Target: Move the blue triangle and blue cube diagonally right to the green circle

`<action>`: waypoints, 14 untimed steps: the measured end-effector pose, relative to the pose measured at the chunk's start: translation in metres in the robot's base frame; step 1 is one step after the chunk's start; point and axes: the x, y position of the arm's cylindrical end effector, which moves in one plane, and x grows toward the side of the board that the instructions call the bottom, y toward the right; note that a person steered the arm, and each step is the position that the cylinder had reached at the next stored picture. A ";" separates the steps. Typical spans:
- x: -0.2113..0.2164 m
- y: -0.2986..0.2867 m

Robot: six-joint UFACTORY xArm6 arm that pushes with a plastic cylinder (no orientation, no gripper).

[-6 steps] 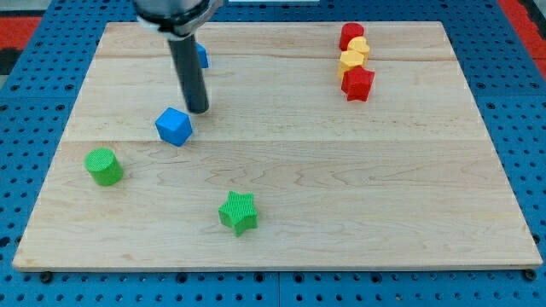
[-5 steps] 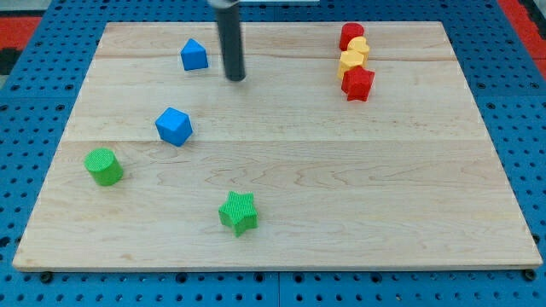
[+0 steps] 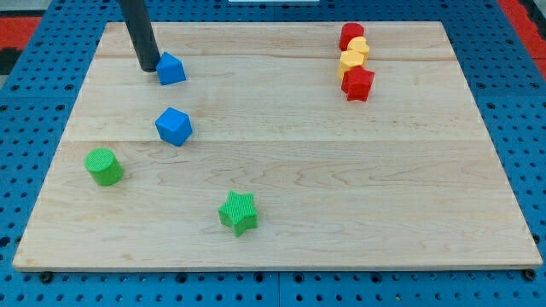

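Tip (image 3: 148, 67) of my rod sits right against the blue triangle's (image 3: 171, 68) left side, up near the view's top left. No claw here, just a bare rod. Blue cube (image 3: 174, 126) is lower down, with the green circle (image 3: 104, 165) below-left of it.

No text, label, brand, number or sign could be read anywhere in the view. The wooden table (image 3: 281, 170) was bare of markings, the coloured blocks carried none, and the blue pegboard (image 3: 529, 128) around it showed only plain holes.
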 end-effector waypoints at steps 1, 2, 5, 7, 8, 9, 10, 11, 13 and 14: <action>-0.011 0.000; -0.028 0.012; 0.024 0.072; 0.024 0.048; 0.066 0.046; 0.054 0.088; 0.092 0.104; 0.137 0.072; 0.142 0.076; 0.109 0.069</action>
